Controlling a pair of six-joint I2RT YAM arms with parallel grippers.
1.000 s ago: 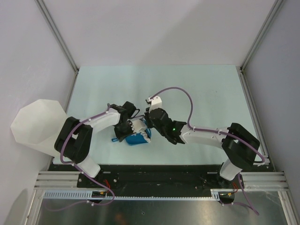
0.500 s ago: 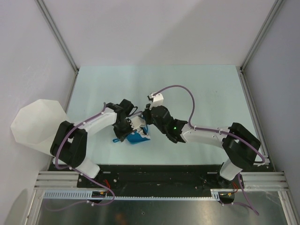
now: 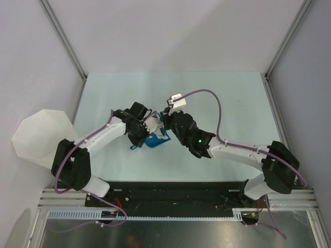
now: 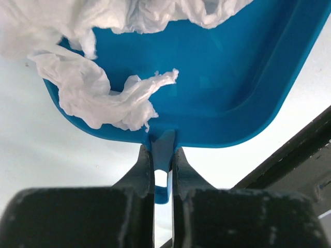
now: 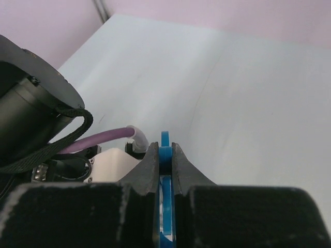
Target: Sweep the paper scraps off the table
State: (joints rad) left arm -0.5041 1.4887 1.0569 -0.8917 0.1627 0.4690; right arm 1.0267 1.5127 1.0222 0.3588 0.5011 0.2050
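Two grippers meet over the middle of the table (image 3: 232,98), and their own black wrists hide most of what happens there from above. The left gripper (image 4: 162,161) is clamped on the stub handle of a blue dustpan (image 4: 222,77). Its wrist view shows both dark fingers (image 4: 137,175) pressed tight against the handle with no gap.

The paper scraps (image 4: 98,98) lie in the pan. One ragged white wad hangs over the rim close to the handle. More white paper lies deeper in, cut off by the picture's top edge, so the pieces cannot be counted. The pan hangs just above the table.

From above, a good part of the blue pan shows between the two wrists. A white lump just beyond it could be paper or part of a gripper.

The right gripper (image 5: 164,151) is closed on a thin blue strip (image 5: 165,138) seen edge-on. The rest of the strip runs down behind the fingers, so the tool it belongs to cannot be made out. To the left of that gripper, the left arm's black wrist (image 5: 31,103) looms large and blurred, with a purple cable (image 5: 98,140) beneath it.

A translucent white bin (image 3: 37,138) sits beyond the table's left edge, near the left arm's base, and that arm partly covers its near side
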